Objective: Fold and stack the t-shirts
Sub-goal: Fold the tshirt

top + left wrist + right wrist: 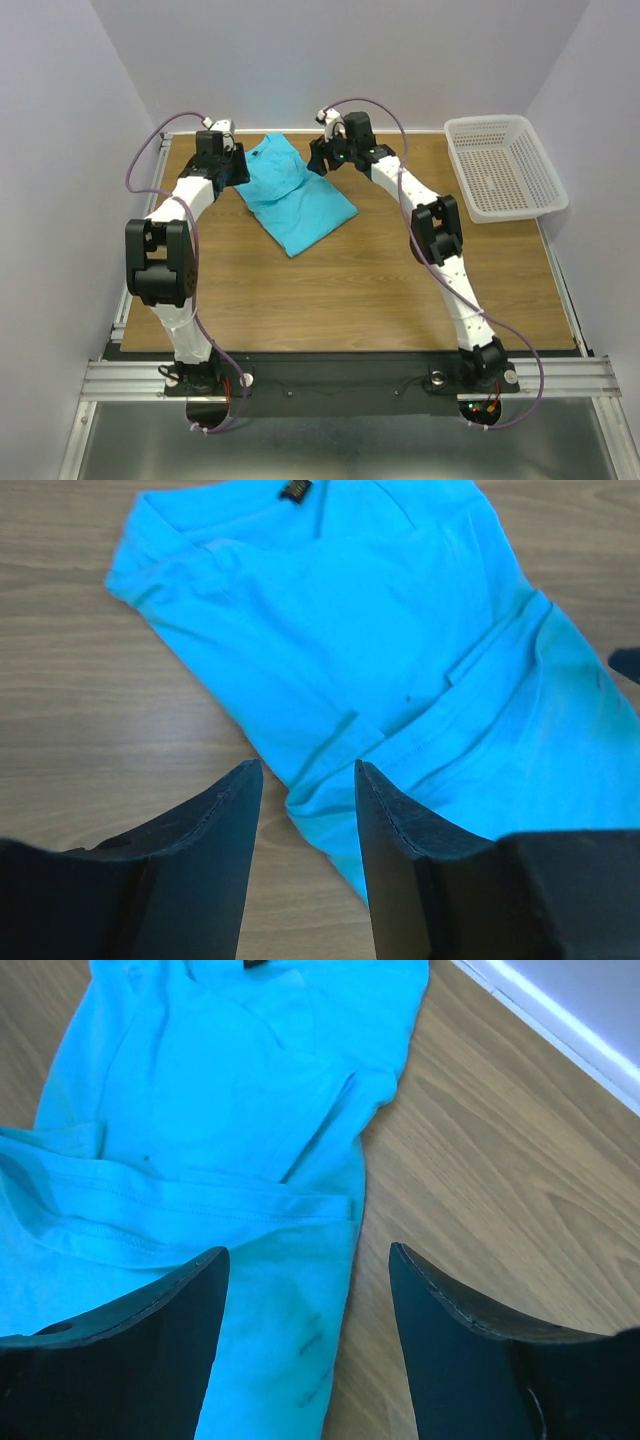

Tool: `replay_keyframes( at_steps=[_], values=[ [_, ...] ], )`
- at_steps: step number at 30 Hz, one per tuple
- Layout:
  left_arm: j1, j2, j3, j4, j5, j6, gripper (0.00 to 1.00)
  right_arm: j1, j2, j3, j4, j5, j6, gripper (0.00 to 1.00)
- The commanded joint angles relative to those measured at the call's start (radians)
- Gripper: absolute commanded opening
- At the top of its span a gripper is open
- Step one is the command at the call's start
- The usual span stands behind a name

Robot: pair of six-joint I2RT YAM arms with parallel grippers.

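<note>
One turquoise t-shirt (296,200) lies folded into a slanted strip at the back of the wooden table (350,290). My left gripper (237,168) hovers at the shirt's left edge, and my right gripper (319,158) at its right edge. In the left wrist view the left gripper (305,770) is open, with a folded corner of the shirt (350,630) lying flat below the gap, not pinched. In the right wrist view the right gripper (308,1252) is open wide above the shirt's (220,1090) hemmed edge, holding nothing.
A white perforated basket (505,165) stands at the back right corner. The table's back rim and grey walls are close behind both grippers. Bare wood lies between the shirt and the arm bases.
</note>
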Motion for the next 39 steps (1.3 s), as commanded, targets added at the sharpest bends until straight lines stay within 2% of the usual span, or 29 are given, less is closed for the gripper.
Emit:
replay_keyframes(
  at_steps=[1,2,3,5,8,9,11,15,21,25,32,39],
  values=[
    [0.026,-0.107,0.04,0.032,-0.046,-0.018,0.54,-0.007,-0.139,-0.028,0.057,-0.011,0.041,0.71],
    [0.03,-0.125,0.029,0.032,-0.038,-0.015,0.54,-0.013,-0.165,-0.061,0.056,-0.046,0.033,0.71],
    [0.034,-0.165,-0.012,0.032,-0.015,-0.012,0.54,-0.02,-0.219,-0.102,0.056,-0.159,0.02,0.71],
    [0.041,-0.217,-0.077,0.083,0.04,-0.006,0.53,-0.042,-0.287,-0.26,0.054,-0.278,-0.041,0.68],
    [0.043,-0.304,-0.216,0.132,0.219,-0.01,0.51,-0.048,-0.432,-0.51,0.053,-0.341,-0.132,0.66],
    [0.041,-0.326,-0.268,0.133,0.326,-0.012,0.5,-0.048,-0.474,-0.565,0.053,-0.334,-0.146,0.66],
    [0.032,-0.347,-0.324,0.135,0.396,-0.061,0.48,-0.048,-0.555,-0.695,0.053,-0.248,-0.125,0.66],
    [0.0,-0.439,-0.51,0.166,0.41,-0.171,0.47,-0.066,-0.607,-0.809,0.042,-0.078,0.005,0.71],
    [-0.023,-0.538,-0.698,0.291,0.442,-0.318,0.47,-0.091,-0.591,-0.866,0.042,0.057,0.16,0.74],
    [-0.043,-0.605,-0.795,0.328,0.441,-0.354,0.48,-0.102,-0.568,-0.855,0.044,0.12,0.254,0.73],
    [-0.057,-0.593,-0.864,0.382,0.436,-0.438,0.48,-0.108,-0.502,-0.846,0.037,0.018,0.348,0.63],
    [-0.095,-0.524,-0.866,0.454,0.41,-0.503,0.48,-0.108,-0.454,-0.819,0.028,-0.031,0.374,0.61]
  ],
)
